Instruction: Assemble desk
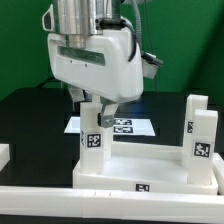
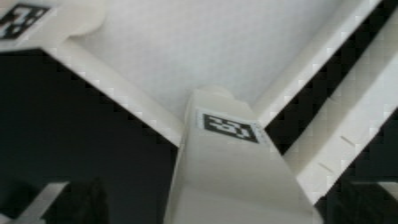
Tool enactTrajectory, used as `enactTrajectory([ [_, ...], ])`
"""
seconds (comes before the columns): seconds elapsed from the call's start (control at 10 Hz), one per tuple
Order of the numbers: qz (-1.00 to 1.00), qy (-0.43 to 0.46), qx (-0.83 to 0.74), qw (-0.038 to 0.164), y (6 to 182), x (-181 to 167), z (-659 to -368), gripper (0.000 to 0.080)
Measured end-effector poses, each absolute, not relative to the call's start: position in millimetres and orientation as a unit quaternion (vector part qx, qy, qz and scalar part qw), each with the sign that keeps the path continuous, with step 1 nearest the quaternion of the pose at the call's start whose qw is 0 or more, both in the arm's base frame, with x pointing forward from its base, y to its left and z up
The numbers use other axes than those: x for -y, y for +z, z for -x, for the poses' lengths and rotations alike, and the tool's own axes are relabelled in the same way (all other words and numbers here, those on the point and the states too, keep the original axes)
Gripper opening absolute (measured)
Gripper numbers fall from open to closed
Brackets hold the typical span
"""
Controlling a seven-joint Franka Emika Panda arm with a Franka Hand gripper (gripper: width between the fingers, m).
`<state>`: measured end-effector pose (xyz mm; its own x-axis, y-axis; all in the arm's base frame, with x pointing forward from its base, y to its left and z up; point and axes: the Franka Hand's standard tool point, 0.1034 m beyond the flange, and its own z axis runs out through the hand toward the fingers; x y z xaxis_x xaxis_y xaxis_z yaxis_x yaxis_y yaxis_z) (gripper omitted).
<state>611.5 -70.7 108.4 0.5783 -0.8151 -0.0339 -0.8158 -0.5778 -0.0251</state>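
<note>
- Desk top (image 1: 150, 165): white rimmed tray lying flat on the black table (image 1: 30, 120), in the foreground of the exterior view, below the gripper.
- Room: green wall behind the table; a white frame rail (image 1: 60, 208) runs along the near edge in front of the desk top.
- Leg under gripper (image 1: 93, 133): upright at the desk top's corner on the exterior view's left, tag facing the camera.
- Second leg (image 1: 201, 135): upright at the desk top's corner on the exterior view's right, tags on its front face.
- Labels: black-and-white square tags only; no readable text. The marker board (image 1: 128, 126) lies flat behind the desk top.
- Gripper (image 1: 94, 103): fingers sit at the top of the left leg; they are open, not clamping it.
- Wrist view: leg (image 2: 228, 160) with end tag against the desk top (image 2: 214, 50) interior.
- Clearance: the tray floor between the two legs is open.
</note>
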Motion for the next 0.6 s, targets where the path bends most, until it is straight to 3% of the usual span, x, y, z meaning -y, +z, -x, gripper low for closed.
enactTrajectory([
  [0.6, 0.989, 0.008, -0.149, 0.0, 106.6, 66.1, -610.2, 0.0649],
])
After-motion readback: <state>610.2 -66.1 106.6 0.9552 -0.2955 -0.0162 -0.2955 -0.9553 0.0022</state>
